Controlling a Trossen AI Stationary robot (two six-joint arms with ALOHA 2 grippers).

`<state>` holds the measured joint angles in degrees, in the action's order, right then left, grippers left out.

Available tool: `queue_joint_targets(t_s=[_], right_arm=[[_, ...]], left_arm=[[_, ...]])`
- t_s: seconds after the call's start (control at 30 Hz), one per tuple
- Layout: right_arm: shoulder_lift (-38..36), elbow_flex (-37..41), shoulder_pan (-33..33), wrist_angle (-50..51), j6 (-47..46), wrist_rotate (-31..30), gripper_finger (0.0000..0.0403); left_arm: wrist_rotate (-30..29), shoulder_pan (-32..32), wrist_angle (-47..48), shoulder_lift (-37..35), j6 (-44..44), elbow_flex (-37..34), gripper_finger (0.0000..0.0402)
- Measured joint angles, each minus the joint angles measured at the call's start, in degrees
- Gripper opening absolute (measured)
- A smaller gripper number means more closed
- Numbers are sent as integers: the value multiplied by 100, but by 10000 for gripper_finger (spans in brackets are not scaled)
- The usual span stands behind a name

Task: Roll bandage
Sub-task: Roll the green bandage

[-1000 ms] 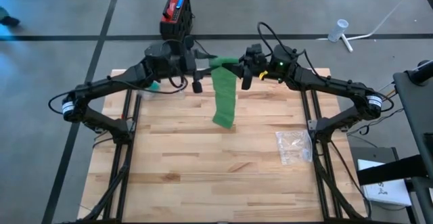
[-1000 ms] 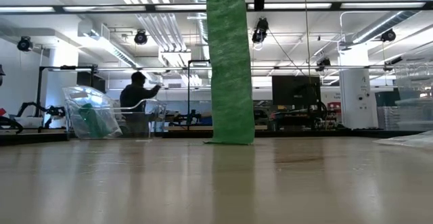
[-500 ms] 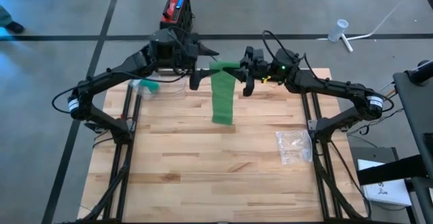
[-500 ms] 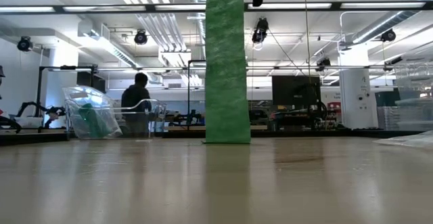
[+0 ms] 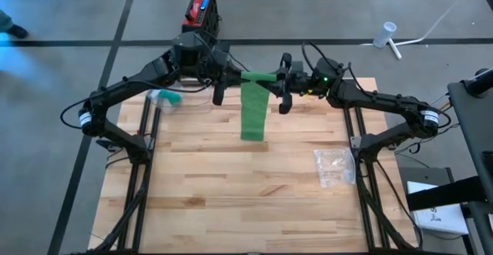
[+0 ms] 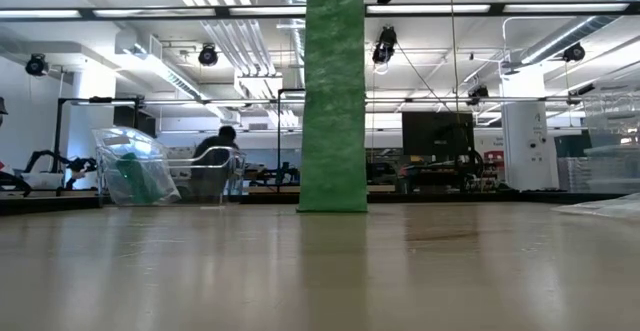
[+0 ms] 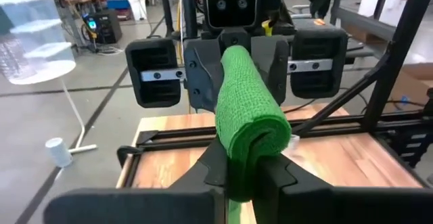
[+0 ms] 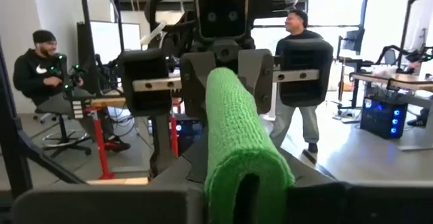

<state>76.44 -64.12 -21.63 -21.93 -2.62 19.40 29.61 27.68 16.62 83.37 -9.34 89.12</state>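
Between left claw (image 5: 233, 75) and right claw (image 5: 274, 78), bandage (image 5: 253, 110) hangs clamped.

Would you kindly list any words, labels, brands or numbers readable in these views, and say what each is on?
None can be read.
Red and black box on the floor: a blue patch, too small to read.
Seated person's dark top: a small white mark, too blurred to read.
Bandage, plastic bag, table: no text.
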Motion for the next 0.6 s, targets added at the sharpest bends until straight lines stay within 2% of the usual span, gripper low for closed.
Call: queue_joint_targets(t_s=[0.17,0.37,0.6], right_arm=[[-17,16,11,71,-210,145,102],[-28,56,-13,-356,-2079,229,180],[-22,68,-11,-562,-2888,197,258]], left_arm=[[40,19,76,-1,86,1,29],[106,35,4,-37,-400,18,17],[74,37,-12,-44,-657,20,17]])
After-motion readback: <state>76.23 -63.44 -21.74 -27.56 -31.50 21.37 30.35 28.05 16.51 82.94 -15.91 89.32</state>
